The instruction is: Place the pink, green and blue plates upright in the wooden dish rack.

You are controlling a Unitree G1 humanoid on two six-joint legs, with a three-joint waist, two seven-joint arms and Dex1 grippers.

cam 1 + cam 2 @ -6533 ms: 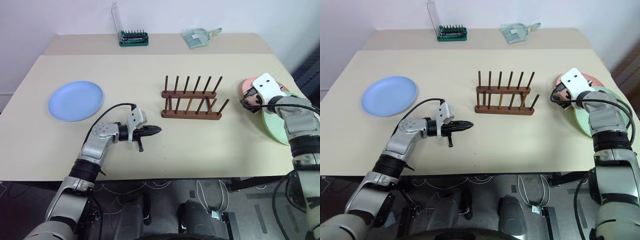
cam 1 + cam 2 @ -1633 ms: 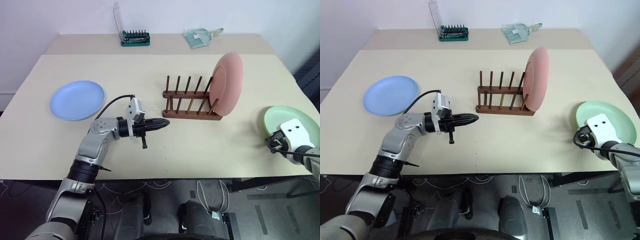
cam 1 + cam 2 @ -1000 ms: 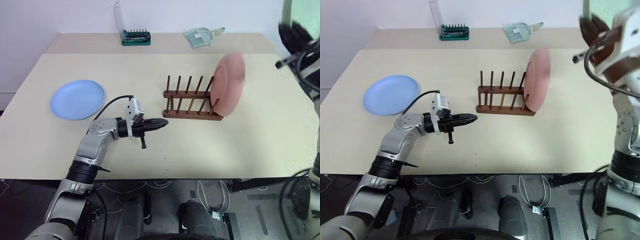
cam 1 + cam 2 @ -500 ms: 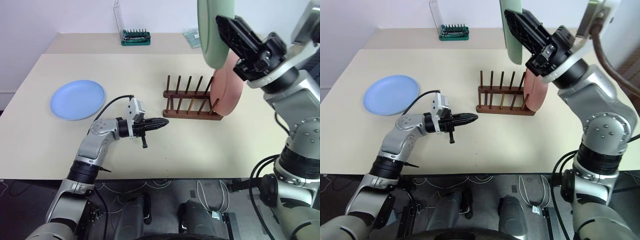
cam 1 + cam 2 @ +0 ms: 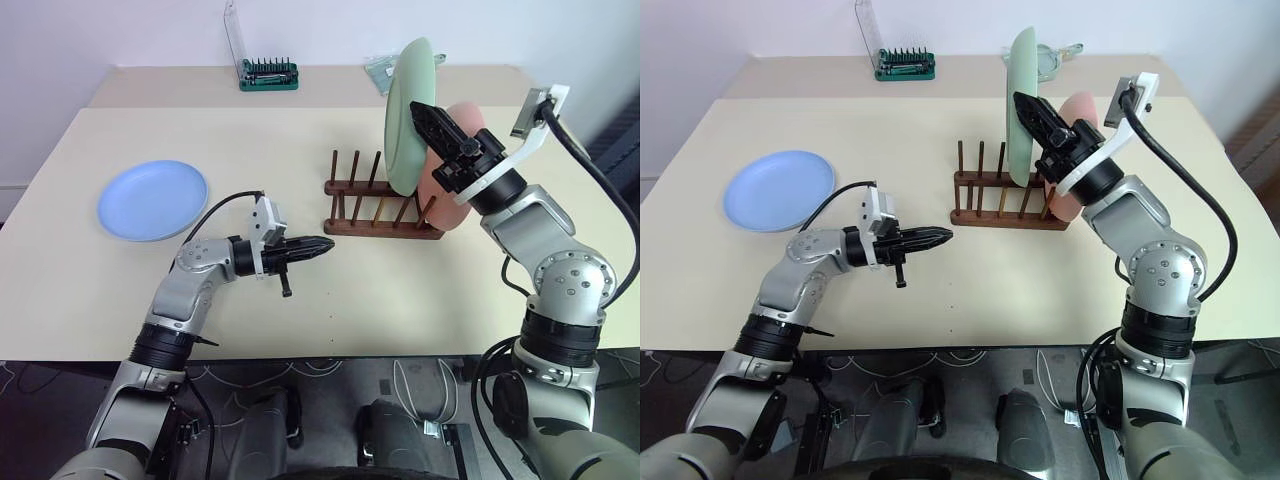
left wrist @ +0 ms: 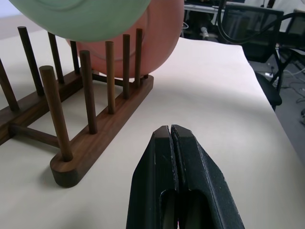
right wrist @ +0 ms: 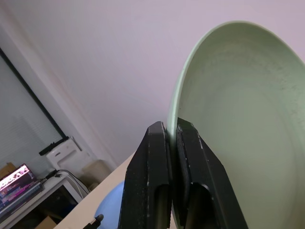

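One green plate [image 5: 410,118] lowered toward rack [image 5: 383,207], right claw [image 5: 428,113] clamping rim; left claw [image 5: 322,243] closed.

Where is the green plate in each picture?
Left eye view: green plate, upright above the wooden dish rack, pinched by the right gripper.
Right eye view: same spot, above the rack's right half.
Left wrist view: its lower edge above the pegs.
Right wrist view: large, its rim between that gripper's fingers.
Shared landmark: the pink plate, standing in the rack beside it.
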